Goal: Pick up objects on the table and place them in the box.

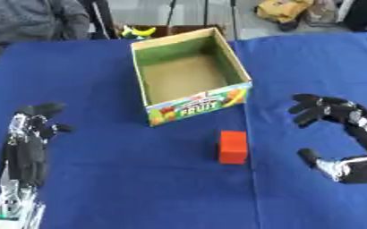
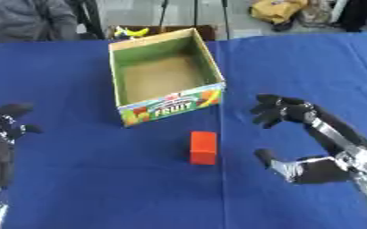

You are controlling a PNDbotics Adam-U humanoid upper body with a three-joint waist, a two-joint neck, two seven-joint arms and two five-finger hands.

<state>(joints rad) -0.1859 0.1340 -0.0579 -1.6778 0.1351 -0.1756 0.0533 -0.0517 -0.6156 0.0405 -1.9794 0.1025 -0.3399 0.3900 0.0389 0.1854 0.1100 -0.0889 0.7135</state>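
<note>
An orange-red block [image 1: 233, 146] stands on the blue tablecloth just in front of the open cardboard fruit box [image 1: 196, 104], whose brown floor shows nothing inside. My right hand [image 2: 296, 117] hovers to the right of the block, open, fingers spread at the top and thumb low, with a gap between it and the block. Along the left edge my left hand [image 1: 32, 127] hovers open, fingers pointing up, well away from both the block and the box.
The blue cloth [image 1: 139, 188] covers the whole table. A small yellow and green thing [image 1: 138, 32] sits just past the box's far left corner, at the table's back edge. A seated person shows at the upper left, away from the objects.
</note>
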